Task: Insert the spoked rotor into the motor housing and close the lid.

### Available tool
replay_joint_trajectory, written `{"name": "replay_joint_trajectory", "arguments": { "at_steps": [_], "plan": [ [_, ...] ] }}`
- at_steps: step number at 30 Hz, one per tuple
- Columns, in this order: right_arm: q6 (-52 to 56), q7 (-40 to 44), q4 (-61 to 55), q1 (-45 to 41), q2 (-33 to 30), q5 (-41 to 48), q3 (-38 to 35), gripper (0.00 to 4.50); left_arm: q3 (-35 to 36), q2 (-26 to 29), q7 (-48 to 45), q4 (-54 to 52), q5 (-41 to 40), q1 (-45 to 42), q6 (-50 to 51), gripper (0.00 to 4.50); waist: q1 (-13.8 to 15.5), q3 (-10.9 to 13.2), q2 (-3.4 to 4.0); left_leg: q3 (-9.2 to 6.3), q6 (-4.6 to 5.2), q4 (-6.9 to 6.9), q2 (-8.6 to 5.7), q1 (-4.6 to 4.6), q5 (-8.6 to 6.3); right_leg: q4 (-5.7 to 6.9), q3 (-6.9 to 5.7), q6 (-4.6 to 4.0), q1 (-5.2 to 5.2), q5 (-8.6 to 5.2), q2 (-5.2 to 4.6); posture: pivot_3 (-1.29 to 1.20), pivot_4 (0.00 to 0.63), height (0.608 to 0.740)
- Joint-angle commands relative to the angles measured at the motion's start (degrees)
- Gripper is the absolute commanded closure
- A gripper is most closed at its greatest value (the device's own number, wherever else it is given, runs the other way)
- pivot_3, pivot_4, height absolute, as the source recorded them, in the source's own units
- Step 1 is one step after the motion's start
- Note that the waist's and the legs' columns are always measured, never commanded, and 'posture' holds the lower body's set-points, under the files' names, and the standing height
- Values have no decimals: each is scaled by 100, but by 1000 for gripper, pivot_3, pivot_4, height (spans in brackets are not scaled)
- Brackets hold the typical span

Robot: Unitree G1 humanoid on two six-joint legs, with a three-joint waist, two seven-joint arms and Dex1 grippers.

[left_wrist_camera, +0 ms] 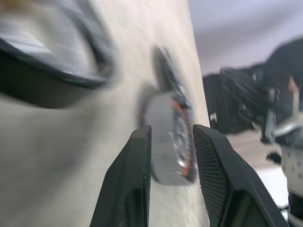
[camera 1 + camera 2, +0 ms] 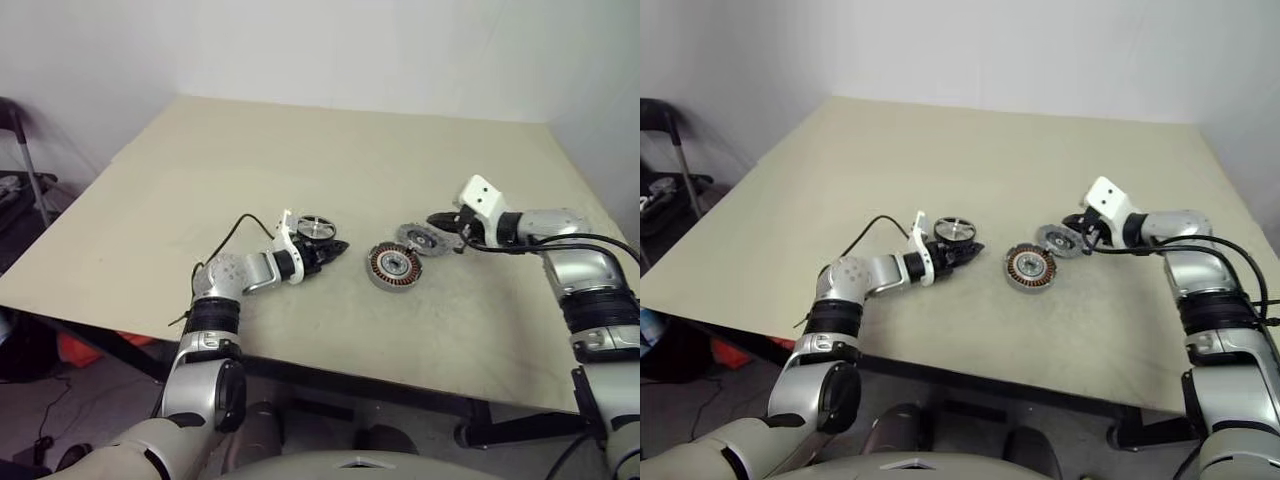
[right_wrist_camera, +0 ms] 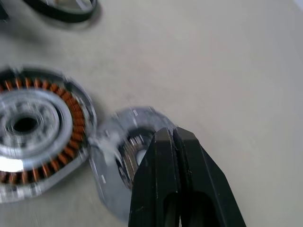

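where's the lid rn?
The lid lies on the table, right of centre in the head views, just beyond the motor housing, at the right gripper.

Copper-ringed silver motor housing (image 2: 394, 267), grey lid (image 2: 421, 239), beige table (image 2: 300, 160)

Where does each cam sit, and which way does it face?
Head stereo pair: looks forward and down over the table; both arms show.
Left wrist: looks along the parted left gripper at the motor housing.
Right wrist: looks down the shut right gripper at the lid.
Shared: the motor housing and the spoked rotor appear in every view.
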Motion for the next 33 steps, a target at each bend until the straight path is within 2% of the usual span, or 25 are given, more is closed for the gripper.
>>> {"name": "replay_joint_trajectory", "arguments": {
  "at_steps": [1, 4, 8, 11, 15, 24, 33],
  "plan": [
    [-162, 30, -48, -10, -132, -7, -176, 4500, -77, -38, -131, -204, -151, -138, 57, 3075, -35, 0, 0, 0, 0, 1, 1, 0, 0, 3, 0, 0, -1, 0, 1, 0, 0, 740],
    [-41, -12, -283, 78, -87, 73, -232, 4500, -2, 28, -72, -146, -136, -60, 55, 3075, -75, 0, 0, 1, 0, 10, 5, 1, 0, 18, 1, 0, -6, 0, 2, 0, 0, 740],
    [52, -64, -499, 203, 44, 95, -198, 4500, -239, 163, -304, -535, -135, 248, 40, 3075, -80, 0, 1, 1, -3, 14, 17, 8, 2, 33, 1, 0, -7, -1, 10, 0, 0, 740],
    [114, -82, -550, 174, 174, 93, -149, 4500, -194, 235, -341, -744, -231, 386, 45, 2530, -71, 0, 2, 1, -4, 22, 19, 5, 3, 39, 0, 0, -9, -1, 11, 0, 0, 740],
    [105, -52, -475, 32, 308, 21, -81, 4500, 1, 338, -315, -980, -483, 623, 306, 1267, -69, 0, 3, 2, -3, 30, 18, 6, 2, 42, 2, -1, -5, -1, 10, 0, 0, 740],
    [-34, -30, -165, -174, 493, -95, -7, 4500, 923, 232, 540, -568, -433, 942, -492, 1267, -116, 0, 3, 2, -4, 31, 19, 9, 2, 42, 1, 0, 1, -1, 10, 0, 0, 740],
    [-128, -20, 30, -350, 660, -146, 38, 4500, 1041, -3, 1010, 260, -288, 380, -1376, 1267, -190, 0, 3, 2, -30, 37, 20, 40, 13, 44, 3, 2, 31, 0, 10, 0, 0, 740]
  ]
}}
